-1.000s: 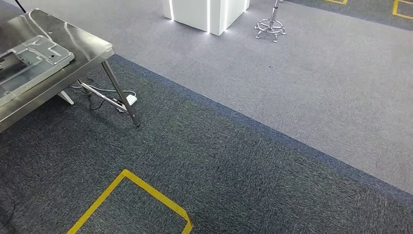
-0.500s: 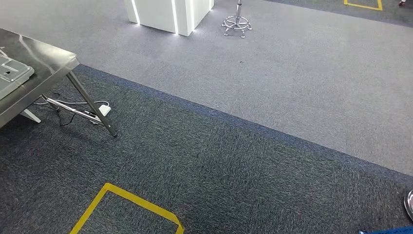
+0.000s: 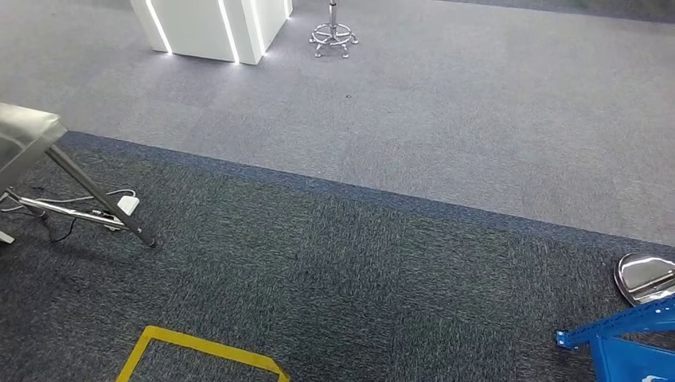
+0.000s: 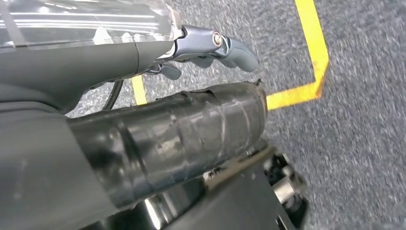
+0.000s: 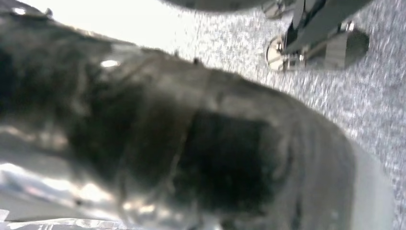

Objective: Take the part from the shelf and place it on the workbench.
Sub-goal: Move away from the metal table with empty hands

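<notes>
The steel workbench point(image 3: 28, 131) shows just its corner and one slanted leg point(image 3: 99, 195) at the far left of the head view. At the bottom right stands the blue base of the shelf point(image 3: 629, 334), with a shiny metal foot point(image 3: 646, 278) beside it. In the left wrist view my left hand point(image 4: 182, 124) hangs above the carpet, its black-taped thumb apart from the grey fingers point(image 4: 230, 48) and nothing between them. My right hand point(image 5: 191, 143) is a dark blur close to its camera, so how its fingers lie is unclear.
Dark carpet with a yellow taped square point(image 3: 199, 350) lies in front of me, lighter grey carpet beyond. A white lit pillar point(image 3: 211, 28) and a chrome stool base point(image 3: 333, 36) stand at the back. A power strip point(image 3: 126, 205) and cables lie under the workbench.
The camera has turned right: the workbench and the metal part lying on it slid out at the left, and the blue shelf base and metal foot came in at the bottom right.
</notes>
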Motion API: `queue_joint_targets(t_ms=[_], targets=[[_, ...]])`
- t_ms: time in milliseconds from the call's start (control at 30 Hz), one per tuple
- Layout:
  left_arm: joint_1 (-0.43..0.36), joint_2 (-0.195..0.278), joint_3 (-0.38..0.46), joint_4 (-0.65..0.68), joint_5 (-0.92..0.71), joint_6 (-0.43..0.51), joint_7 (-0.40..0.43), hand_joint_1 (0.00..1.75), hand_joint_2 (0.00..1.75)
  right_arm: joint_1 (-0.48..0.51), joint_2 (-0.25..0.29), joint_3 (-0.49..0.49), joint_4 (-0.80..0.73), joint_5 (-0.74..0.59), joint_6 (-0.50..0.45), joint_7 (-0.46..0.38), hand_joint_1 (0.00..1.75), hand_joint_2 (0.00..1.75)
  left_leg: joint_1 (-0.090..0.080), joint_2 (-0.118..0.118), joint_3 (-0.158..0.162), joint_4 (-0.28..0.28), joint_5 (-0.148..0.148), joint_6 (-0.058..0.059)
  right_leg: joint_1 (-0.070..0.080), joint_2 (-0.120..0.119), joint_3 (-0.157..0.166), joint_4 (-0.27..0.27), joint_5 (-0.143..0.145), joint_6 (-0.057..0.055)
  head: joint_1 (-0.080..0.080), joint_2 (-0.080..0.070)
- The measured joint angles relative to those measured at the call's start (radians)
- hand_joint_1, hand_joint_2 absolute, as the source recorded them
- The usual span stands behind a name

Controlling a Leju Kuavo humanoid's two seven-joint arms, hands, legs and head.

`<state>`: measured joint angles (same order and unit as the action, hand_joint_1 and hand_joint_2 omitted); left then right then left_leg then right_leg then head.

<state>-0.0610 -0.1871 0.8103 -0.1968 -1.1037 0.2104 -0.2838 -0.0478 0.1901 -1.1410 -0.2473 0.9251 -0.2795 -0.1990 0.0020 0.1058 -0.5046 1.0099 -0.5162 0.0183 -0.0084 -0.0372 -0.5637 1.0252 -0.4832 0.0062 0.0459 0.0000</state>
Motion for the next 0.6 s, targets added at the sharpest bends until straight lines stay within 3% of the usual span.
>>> queue_joint_targets(t_ms=[67, 133, 200, 233, 300, 367, 433, 500, 533, 600], targets=[[0.000, -0.001, 0.001, 0.000, 0.000, -0.004, 0.004, 0.00, 0.00, 0.000, 0.000, 0.000, -0.001, -0.001, -0.004, -0.001, 0.00, 0.00, 0.006, -0.035, -0.011, 0.036, -0.030, -0.010, -0.003, 0.017, 0.001, -0.007, 0.006, -0.013, 0.000, 0.000], [0.005, -0.003, 0.002, 0.000, 0.000, -0.008, 0.010, 0.00, 0.00, -0.001, -0.001, 0.000, -0.001, -0.002, -0.011, -0.002, 0.00, 0.00, 0.009, -0.083, -0.062, 0.150, -0.094, -0.015, -0.003, 0.036, 0.000, -0.008, 0.009, -0.021, -0.001, 0.000], [0.010, -0.006, 0.003, 0.000, 0.000, -0.014, 0.018, 0.00, 0.00, 0.002, -0.001, 0.000, -0.001, -0.002, -0.019, -0.002, 0.00, 0.00, 0.010, -0.096, -0.120, 0.269, -0.135, -0.016, 0.000, 0.060, -0.001, -0.007, 0.010, -0.024, -0.001, 0.000], [0.013, -0.007, 0.004, 0.000, -0.001, -0.016, 0.021, 0.00, 0.00, 0.005, -0.001, -0.001, -0.001, -0.001, -0.023, -0.002, 0.00, 0.00, 0.010, -0.097, -0.131, 0.285, -0.127, -0.015, 0.002, 0.074, -0.001, -0.006, 0.010, -0.024, 0.000, 0.000], [0.016, -0.009, 0.004, 0.000, -0.002, -0.021, 0.026, 0.00, 0.00, 0.010, 0.000, -0.001, -0.003, 0.001, -0.029, -0.002, 0.00, 0.00, 0.010, -0.108, -0.101, 0.204, -0.059, -0.007, 0.003, 0.101, 0.000, -0.003, 0.009, -0.023, 0.000, 0.000], [0.019, -0.011, 0.005, 0.000, -0.002, -0.024, 0.029, 0.00, 0.00, 0.013, 0.001, -0.001, -0.006, 0.004, -0.035, -0.002, 0.00, 0.00, 0.010, -0.152, -0.050, 0.074, 0.001, 0.001, 0.003, 0.126, -0.002, 0.000, 0.010, -0.020, 0.000, 0.000], [0.020, -0.012, 0.006, 0.000, -0.002, -0.026, 0.030, 0.00, 0.00, 0.017, 0.003, -0.002, -0.010, 0.006, -0.038, -0.002, 0.00, 0.00, 0.007, -0.178, -0.029, 0.016, 0.014, 0.007, 0.001, 0.147, -0.008, 0.002, 0.012, -0.009, 0.000, 0.000], [0.019, -0.013, 0.007, 0.000, -0.003, -0.026, 0.031, 0.00, 0.00, 0.024, 0.006, -0.004, -0.015, 0.008, -0.038, -0.002, 0.00, 0.00, 0.007, -0.162, -0.024, 0.007, 0.018, 0.015, -0.003, 0.164, -0.013, 0.000, 0.016, 0.005, 0.000, 0.000], [0.019, -0.013, 0.007, 0.000, -0.003, -0.026, 0.031, 0.00, 0.00, 0.028, 0.007, -0.006, -0.017, 0.009, -0.038, -0.002, 0.00, 0.00, 0.008, -0.150, -0.021, 0.000, 0.023, 0.021, -0.002, 0.156, -0.016, 0.005, 0.012, 0.010, 0.000, 0.000], [0.021, -0.014, 0.011, 0.000, -0.002, -0.024, 0.025, 0.00, 0.00, 0.030, 0.008, -0.008, -0.020, 0.015, -0.037, -0.002, 0.00, 0.00, 0.012, -0.124, -0.016, -0.014, 0.033, 0.033, 0.000, 0.107, -0.044, 0.064, -0.029, 0.017, 0.002, 0.000]])
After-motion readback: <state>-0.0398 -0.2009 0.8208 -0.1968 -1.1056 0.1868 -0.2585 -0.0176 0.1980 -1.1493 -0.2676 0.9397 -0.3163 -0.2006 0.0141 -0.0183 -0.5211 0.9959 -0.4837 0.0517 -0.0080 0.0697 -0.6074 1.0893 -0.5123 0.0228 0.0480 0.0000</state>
